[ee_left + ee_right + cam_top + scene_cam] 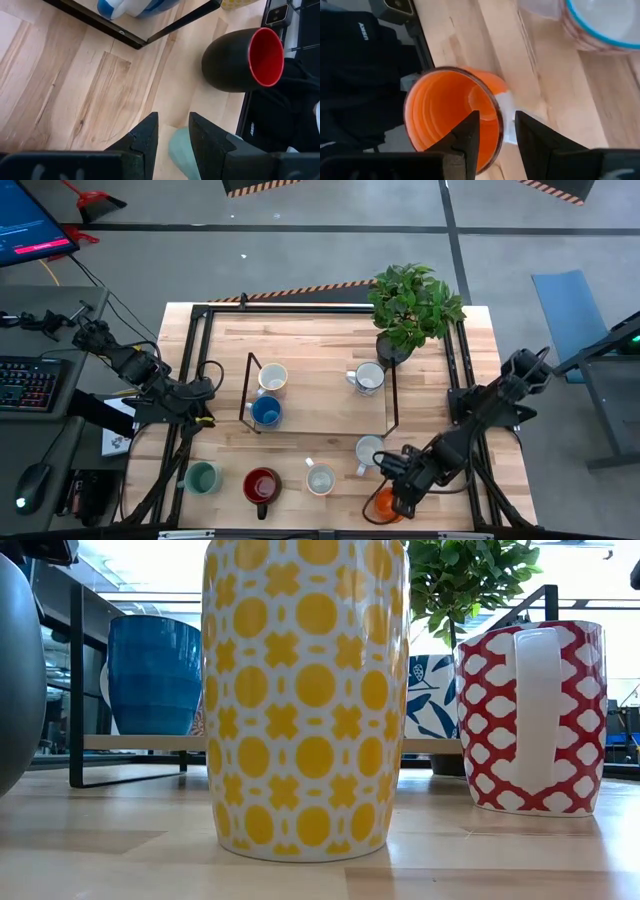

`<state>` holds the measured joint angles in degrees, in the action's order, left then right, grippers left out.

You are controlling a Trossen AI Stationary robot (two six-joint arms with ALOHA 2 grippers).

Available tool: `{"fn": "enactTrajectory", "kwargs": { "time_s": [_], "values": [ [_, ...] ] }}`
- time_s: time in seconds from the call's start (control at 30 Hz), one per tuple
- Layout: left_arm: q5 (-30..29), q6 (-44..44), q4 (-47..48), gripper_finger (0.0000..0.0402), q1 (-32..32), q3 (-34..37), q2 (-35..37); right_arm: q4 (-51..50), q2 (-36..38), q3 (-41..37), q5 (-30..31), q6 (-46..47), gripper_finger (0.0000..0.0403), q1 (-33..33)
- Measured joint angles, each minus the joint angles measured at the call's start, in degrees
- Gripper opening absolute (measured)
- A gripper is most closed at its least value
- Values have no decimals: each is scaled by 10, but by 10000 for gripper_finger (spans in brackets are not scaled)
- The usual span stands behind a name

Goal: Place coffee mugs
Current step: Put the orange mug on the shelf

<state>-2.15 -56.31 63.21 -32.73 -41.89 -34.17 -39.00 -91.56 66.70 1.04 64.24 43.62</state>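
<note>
The right tool [398, 502] sits at the table's [320, 345] 5 o'clock edge, right over the orange mug [381, 506]. In the right wrist view its fingers [470, 135] straddle the mug's rim [451, 112] near the white handle, one inside and one outside; whether they press on it cannot be told.

The left tool [205, 392] hangs at the 9 o'clock side, beside the black wire frame [318, 395]. Its jaws stand slightly apart around nothing, above a pale teal mug [181, 150] that is mostly hidden behind them.

Within the frame are a cream mug [271, 378], a blue mug [265, 412] and a white mug [368, 377]. Along the 6 o'clock edge stand the green mug [202, 478], red mug [262, 485] and two more white ones [321, 478] [368, 451]. A potted plant [410, 305] overhangs the 1 o'clock corner.
</note>
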Motion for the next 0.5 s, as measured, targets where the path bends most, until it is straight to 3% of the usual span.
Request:
{"fn": "enactTrajectory", "kwargs": {
  "time_s": [0.5],
  "values": [
    [-3, 0, -1, 99, 0, 0, 0, 0, -18, 0, 24, 21, 106, 20]
  ]
}}
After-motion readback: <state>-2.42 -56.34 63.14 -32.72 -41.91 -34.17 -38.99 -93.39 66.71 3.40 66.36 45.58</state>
